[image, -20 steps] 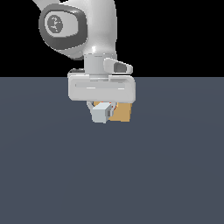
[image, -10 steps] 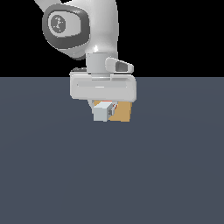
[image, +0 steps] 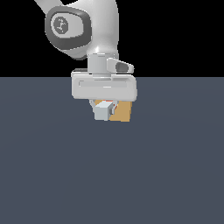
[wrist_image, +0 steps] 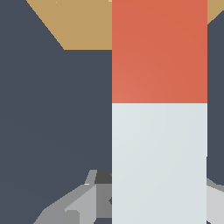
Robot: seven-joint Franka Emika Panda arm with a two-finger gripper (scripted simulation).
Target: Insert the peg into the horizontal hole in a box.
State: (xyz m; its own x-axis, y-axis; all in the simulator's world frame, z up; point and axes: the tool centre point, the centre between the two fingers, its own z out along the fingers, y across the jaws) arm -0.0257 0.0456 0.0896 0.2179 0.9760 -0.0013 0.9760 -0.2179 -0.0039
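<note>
My gripper (image: 105, 107) is shut on the peg (image: 103, 111), whose pale grey-white end faces the exterior camera. In the wrist view the peg (wrist_image: 159, 131) runs lengthwise, white half near the fingers (wrist_image: 65, 205) and red half reaching over the tan box (wrist_image: 83, 26). The box (image: 122, 112) sits on the floor just behind the gripper, toward the exterior view's right. The hole is hidden behind the peg and gripper.
A flat dark grey floor (image: 112, 175) spreads around the box. The white arm (image: 94, 35) rises above the gripper.
The arm's upper link has shifted slightly toward the exterior view's right; the gripper, peg and box look almost unchanged.
</note>
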